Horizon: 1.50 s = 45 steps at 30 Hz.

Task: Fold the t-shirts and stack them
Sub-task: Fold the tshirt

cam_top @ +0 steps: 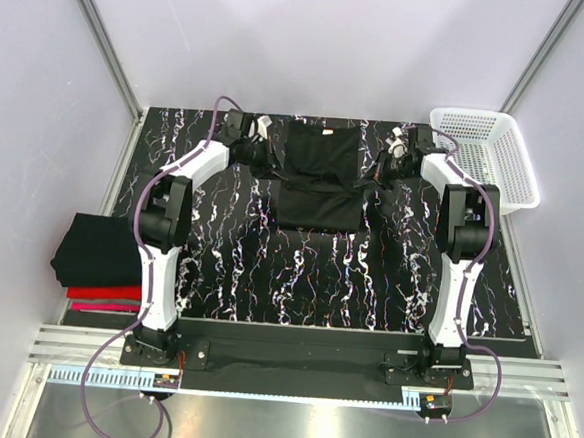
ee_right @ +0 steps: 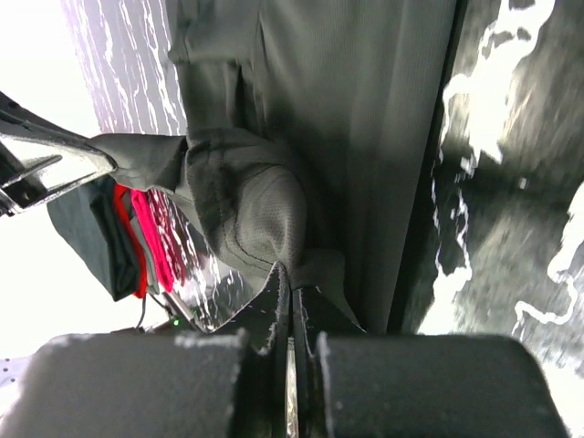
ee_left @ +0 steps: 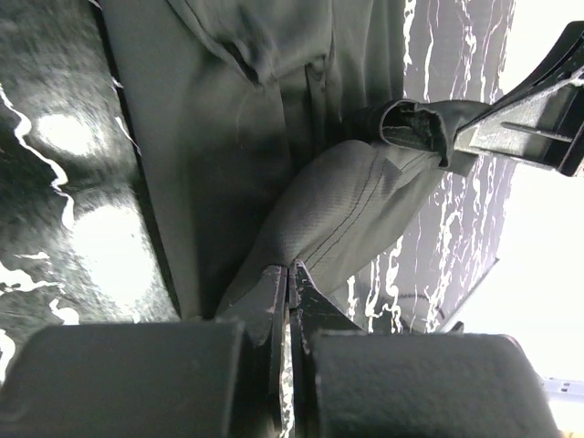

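Note:
A plain black t-shirt lies partly folded at the far middle of the marbled table, a small white label at its far edge. My left gripper holds its left side and my right gripper holds its right side. In the left wrist view the left gripper is shut on a pinched fold of the black cloth. The right wrist view has the right gripper shut on a bunched fold in the same way. The cloth between the two grippers is raised off the rest of the shirt.
A stack of folded t-shirts sits off the table's left edge: black on top, red and pink below; the red one also shows in the right wrist view. A white mesh basket stands at the far right corner.

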Each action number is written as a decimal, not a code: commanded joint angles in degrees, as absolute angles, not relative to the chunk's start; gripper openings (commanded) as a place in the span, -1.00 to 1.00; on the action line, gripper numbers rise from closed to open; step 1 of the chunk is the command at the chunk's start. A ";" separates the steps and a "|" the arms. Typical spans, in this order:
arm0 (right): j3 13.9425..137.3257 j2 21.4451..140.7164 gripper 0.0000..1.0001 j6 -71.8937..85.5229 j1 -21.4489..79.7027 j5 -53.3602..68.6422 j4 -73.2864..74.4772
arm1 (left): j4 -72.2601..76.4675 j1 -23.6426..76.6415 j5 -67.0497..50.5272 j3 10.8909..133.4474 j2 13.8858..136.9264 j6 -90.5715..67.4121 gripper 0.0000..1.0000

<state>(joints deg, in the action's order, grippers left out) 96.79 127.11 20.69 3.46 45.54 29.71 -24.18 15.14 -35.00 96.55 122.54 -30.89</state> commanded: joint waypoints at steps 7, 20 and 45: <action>105.73 132.10 -0.36 21.70 3.34 41.67 26.46 | -20.92 14.68 -32.26 100.28 125.42 -29.00 -0.62; 84.13 112.60 0.19 21.61 1.76 44.03 31.29 | -28.83 14.24 -29.52 86.41 110.04 -24.34 0.37; 77.78 120.59 -0.01 23.20 5.89 43.15 27.68 | -24.17 16.52 -38.76 80.33 120.58 -29.36 0.24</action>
